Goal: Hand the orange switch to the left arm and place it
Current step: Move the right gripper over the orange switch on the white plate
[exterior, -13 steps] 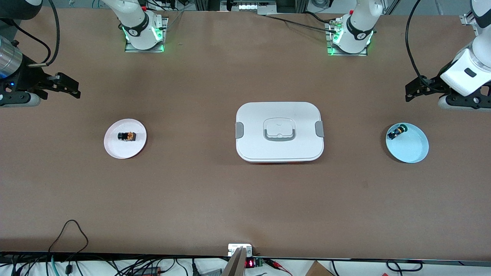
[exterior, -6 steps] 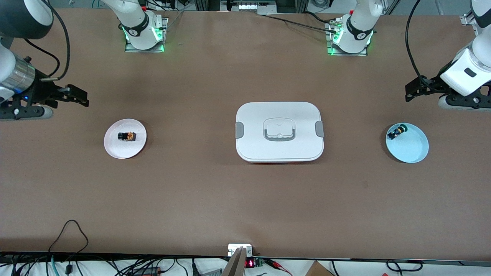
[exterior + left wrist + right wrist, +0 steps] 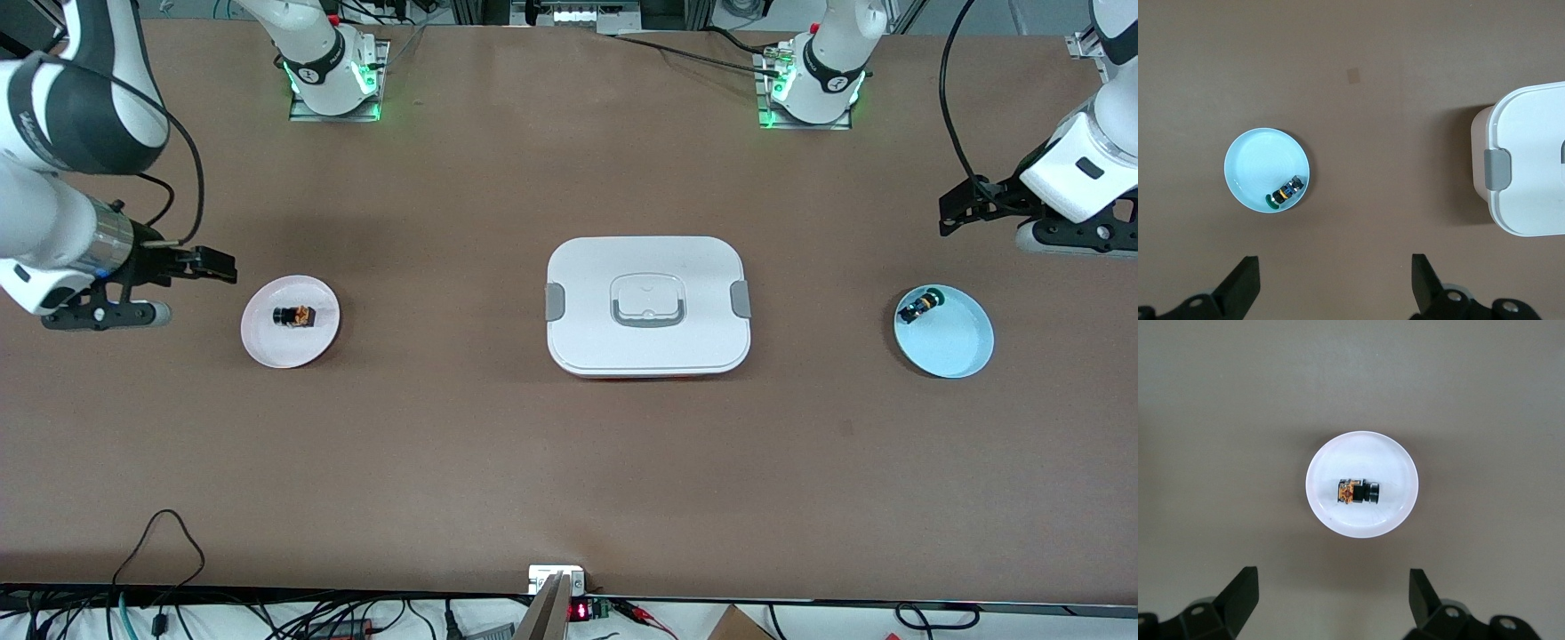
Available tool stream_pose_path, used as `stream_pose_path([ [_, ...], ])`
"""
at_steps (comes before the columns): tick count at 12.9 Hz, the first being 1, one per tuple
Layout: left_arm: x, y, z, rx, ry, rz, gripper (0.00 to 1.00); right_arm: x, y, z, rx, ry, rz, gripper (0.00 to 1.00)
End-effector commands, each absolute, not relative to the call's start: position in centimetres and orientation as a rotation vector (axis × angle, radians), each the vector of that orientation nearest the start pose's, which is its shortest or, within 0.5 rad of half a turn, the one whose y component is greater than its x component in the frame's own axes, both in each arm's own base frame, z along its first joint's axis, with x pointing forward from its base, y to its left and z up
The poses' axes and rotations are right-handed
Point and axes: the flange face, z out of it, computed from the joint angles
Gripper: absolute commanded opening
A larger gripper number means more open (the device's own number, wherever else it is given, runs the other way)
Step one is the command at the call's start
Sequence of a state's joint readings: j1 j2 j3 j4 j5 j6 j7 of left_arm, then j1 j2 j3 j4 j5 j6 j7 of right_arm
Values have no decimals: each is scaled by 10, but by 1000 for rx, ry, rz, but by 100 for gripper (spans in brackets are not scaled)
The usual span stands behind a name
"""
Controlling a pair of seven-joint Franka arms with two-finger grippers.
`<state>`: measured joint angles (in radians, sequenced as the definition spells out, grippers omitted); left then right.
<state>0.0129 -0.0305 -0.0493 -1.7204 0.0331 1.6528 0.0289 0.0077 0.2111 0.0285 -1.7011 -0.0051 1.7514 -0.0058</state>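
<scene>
The orange switch (image 3: 294, 315) (image 3: 1356, 492) lies on its side on a pink plate (image 3: 267, 342) (image 3: 1395, 457) toward the right arm's end of the table. My right gripper (image 3: 213, 265) (image 3: 1331, 587) hangs open and empty just beside that plate. The white box (image 3: 648, 305) (image 3: 1531, 167) sits shut in the middle of the table. Over the table's end by the light blue plate (image 3: 956, 342) (image 3: 1258, 163), my left gripper (image 3: 956, 213) (image 3: 1335, 273) stands open and empty.
A black switch with a green cap (image 3: 917, 307) (image 3: 1283, 193) lies in the light blue plate. Both arm bases (image 3: 333, 71) (image 3: 813, 76) stand along the table's edge farthest from the front camera. Cables (image 3: 160, 551) trail over the near edge.
My right arm has swung in from the table's end toward the pink plate, with its gripper still open. The left arm has not moved.
</scene>
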Motion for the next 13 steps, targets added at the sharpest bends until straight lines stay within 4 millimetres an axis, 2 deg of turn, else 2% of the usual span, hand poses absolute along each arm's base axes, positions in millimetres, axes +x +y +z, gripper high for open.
stream_pose_path([
  [1, 551, -17, 583, -3116, 122, 60, 100, 614, 25, 396, -3137, -17, 284, 100],
  [3, 551, -17, 583, -3116, 122, 60, 100, 603, 20, 358, -3173, -43, 251, 100],
  [8, 551, -17, 583, -3117, 120, 60, 100, 586, 6, 293, -3179, -55, 106, 100],
  [11, 551, -17, 583, -3117, 120, 60, 100, 575, 7, 264, -3180, -72, 113, 100],
  [13, 551, -16, 583, -3115, 120, 60, 100, 574, 6, 248, -3190, -97, 140, 100],
])
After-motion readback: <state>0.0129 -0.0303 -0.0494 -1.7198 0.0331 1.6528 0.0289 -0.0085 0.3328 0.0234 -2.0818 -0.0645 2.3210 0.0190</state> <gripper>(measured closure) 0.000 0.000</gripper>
